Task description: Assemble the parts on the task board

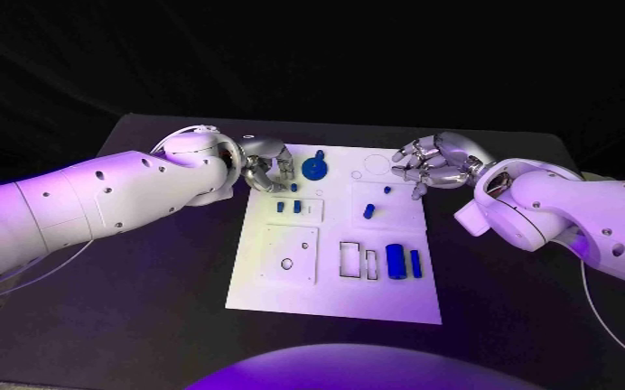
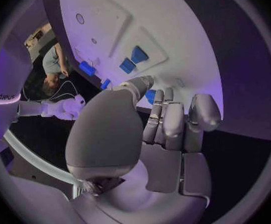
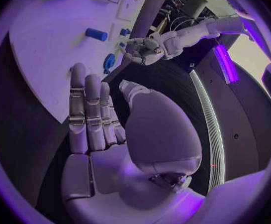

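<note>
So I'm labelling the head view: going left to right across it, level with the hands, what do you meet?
Left hand → round blue part → bare far edge of the task board → right hand.

Printed lettering shows on the robot's casing in the left wrist view.

The black table [image 1: 156, 255] carries the white task board [image 1: 293, 295], which lies flat at its middle, long side running away from the robot, with bare dark tabletop on either side of it
</note>
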### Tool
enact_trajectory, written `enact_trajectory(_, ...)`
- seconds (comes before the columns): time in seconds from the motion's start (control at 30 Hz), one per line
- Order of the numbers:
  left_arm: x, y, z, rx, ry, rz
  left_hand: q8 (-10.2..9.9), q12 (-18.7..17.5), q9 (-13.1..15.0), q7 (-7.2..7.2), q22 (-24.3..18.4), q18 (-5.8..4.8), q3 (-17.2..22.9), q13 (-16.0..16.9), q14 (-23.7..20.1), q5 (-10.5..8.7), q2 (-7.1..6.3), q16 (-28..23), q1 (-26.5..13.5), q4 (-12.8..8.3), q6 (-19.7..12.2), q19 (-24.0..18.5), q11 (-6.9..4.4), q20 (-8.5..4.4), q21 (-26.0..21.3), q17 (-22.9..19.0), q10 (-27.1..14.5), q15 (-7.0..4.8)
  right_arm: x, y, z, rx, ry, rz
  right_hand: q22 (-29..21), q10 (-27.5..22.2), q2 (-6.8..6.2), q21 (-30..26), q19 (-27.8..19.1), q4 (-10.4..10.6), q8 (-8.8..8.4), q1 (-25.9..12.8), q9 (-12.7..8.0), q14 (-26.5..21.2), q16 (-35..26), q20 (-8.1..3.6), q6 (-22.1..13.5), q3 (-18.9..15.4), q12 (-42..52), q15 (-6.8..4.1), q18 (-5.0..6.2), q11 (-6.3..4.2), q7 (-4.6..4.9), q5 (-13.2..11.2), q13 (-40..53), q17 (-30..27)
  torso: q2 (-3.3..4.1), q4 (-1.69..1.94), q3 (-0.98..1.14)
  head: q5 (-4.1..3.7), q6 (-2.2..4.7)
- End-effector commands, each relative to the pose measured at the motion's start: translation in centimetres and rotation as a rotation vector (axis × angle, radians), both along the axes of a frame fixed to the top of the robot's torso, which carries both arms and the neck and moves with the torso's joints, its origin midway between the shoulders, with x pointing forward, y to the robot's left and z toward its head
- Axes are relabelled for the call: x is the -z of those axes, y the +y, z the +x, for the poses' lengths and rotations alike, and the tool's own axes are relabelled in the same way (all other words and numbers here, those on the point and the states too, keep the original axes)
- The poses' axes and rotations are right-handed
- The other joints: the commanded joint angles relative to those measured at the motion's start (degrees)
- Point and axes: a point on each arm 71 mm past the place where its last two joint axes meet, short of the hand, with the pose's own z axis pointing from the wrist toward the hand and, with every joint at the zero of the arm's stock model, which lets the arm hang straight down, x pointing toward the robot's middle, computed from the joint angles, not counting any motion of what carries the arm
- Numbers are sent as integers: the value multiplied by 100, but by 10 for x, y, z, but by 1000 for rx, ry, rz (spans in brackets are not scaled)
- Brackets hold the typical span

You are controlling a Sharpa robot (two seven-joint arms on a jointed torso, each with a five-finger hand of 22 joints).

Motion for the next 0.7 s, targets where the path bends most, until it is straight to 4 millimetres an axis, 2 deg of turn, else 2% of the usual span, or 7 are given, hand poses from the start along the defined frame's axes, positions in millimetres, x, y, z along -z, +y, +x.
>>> enact_trajectory(0.03, -9, 11, 3, -55, 14, -116, -67, 56, -13, 5, -108, 95, -57, 2, -34, -1, -22, -49, 23, 1, -112, -95, 6, 8, -94, -93, -84, 45, 0, -1, 0, -22, -11, -15, -41, -250, -17, -40, 101, -98, 47, 142, -16, -9, -28, -4, 54, 56, -302, 34, 20, 28, 67, 22, -230, 43, -8, -1, 4, -42, 36)
enact_trajectory(0.17, -20, 27, 7, -112, 9, -222, -121, 59, 0, 72, -551, 184, -93, -34, -165, 6, 15, -195, 77, -12, -182, -346, 42, 21, -394, -419, -295, 70, 0, -5, 3, -46, -52, -67, -32, -211, -104, 30, 269, -252, 56, 253, -67, 149, 40, -28, 174, 181, -864, 29, 16, 48, 77, 11, -730, 141, -15, 3, 10, -94, 70)
enact_trajectory(0.23, -26, 36, 9, -145, 9, -311, -131, 81, 21, 121, -987, 268, -113, -73, -394, 9, 55, -457, 131, -25, -166, -597, 65, 39, -713, -949, -420, 90, 0, -8, 5, -63, -81, -108, 13, -164, -129, 110, 352, -324, 25, 303, -109, 240, 154, -45, 255, 238, -1024, 8, 9, 39, 69, 15, -884, 201, -15, 5, 10, -120, 90)
enact_trajectory(0.37, -36, 52, 10, -210, 29, -528, -111, 190, 56, 262, -1427, 348, -31, -92, -595, 14, 137, -684, 198, -42, -64, -829, 76, 43, -1036, -1403, -372, 96, -1, -11, 6, -120, -160, -225, 292, 69, -169, 497, 556, -552, -95, 412, -245, 689, 1242, -132, 566, 465, -1384, -66, 2, -24, -37, 14, -1255, 1079, -8, -11, 11, -153, 145)
enact_trajectory(0.4, -37, 55, 10, -223, 43, -579, -90, 237, 82, 304, -2205, 486, 17, -122, -1059, 11, 150, -1194, 212, -49, 42, -1314, 109, 62, -1641, -2259, -385, 116, -1, -10, 6, -135, -179, -257, 418, 152, -176, 660, 616, -600, -137, 397, -285, 891, 1720, -157, 667, 543, -1478, -86, 2, -45, -71, 12, -1352, 1490, -6, -16, 10, -154, 153)
enact_trajectory(0.43, -39, 58, 9, -240, 65, -647, -82, 269, 94, 332, -2478, 533, 43, -136, -1258, 13, 163, -1418, 215, -53, 97, -1484, 123, 67, -1875, -2587, -369, 125, -2, -9, 6, -155, -202, -300, 582, 187, -185, 840, 637, -624, -167, 379, -308, 939, 1870, -166, 710, 585, -1535, -88, -17, -54, -83, 11, -1405, 1611, -6, -19, 12, -156, 163)
enact_trajectory(0.7, -48, 67, 1, -311, 209, -1071, -115, 542, 158, 273, -2861, 534, 169, -207, -1878, 7, 240, -2188, 173, -176, 357, -1838, 33, 21, -2487, -3081, 262, 71, -4, 8, 6, -251, -364, -599, 2438, 331, -260, 2853, 963, -687, -374, 227, -421, 1375, 2966, -184, 962, 795, -1913, -107, -276, -92, -155, -99, -1765, 2565, 1, 3, 6, -235, 208)
